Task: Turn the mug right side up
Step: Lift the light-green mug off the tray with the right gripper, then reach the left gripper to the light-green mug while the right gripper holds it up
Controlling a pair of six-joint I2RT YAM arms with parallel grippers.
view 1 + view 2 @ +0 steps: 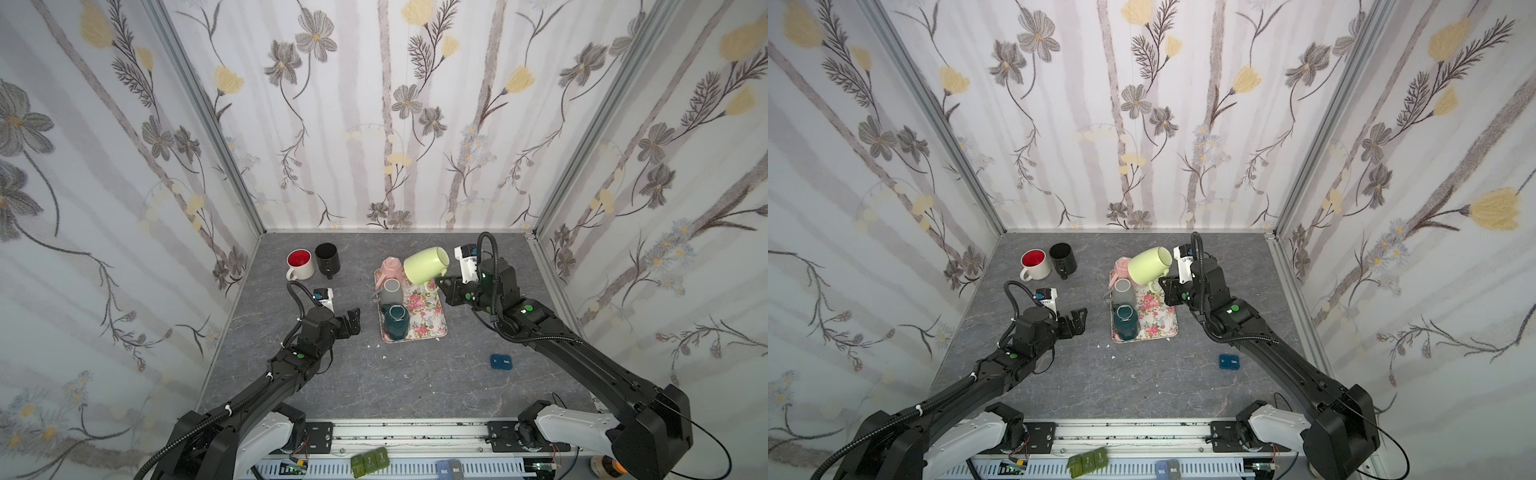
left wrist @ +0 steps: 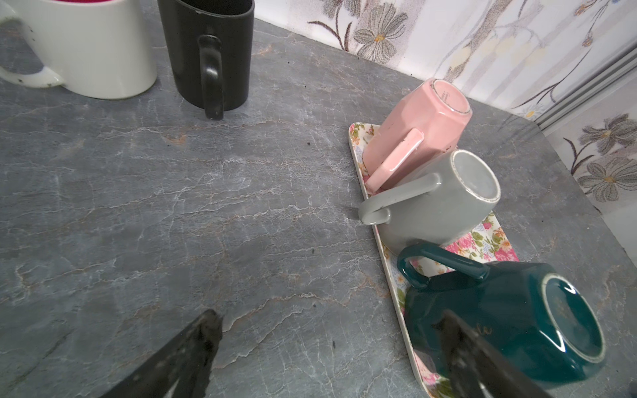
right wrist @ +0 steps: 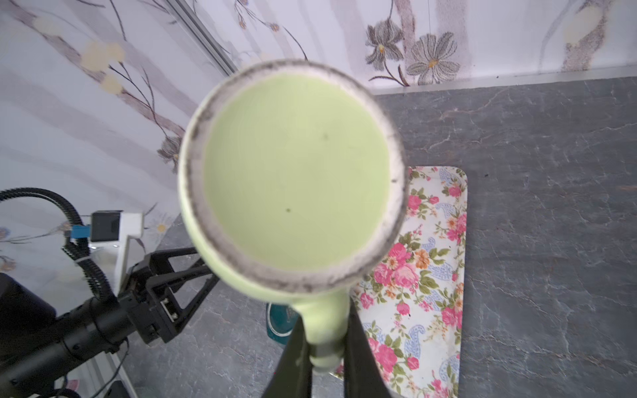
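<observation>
The right claw (image 3: 324,349) clamps the pale green ceramic mug (image 1: 424,266) (mid-frame, tilted) by handle alone: it may swivel; left claw (image 1: 354,320) gapes empty.

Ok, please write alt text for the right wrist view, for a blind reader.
The right gripper is shut on the handle of a light green mug, whose round base faces the camera. Behind it are a floral tray on a grey table and the open left gripper.
</observation>
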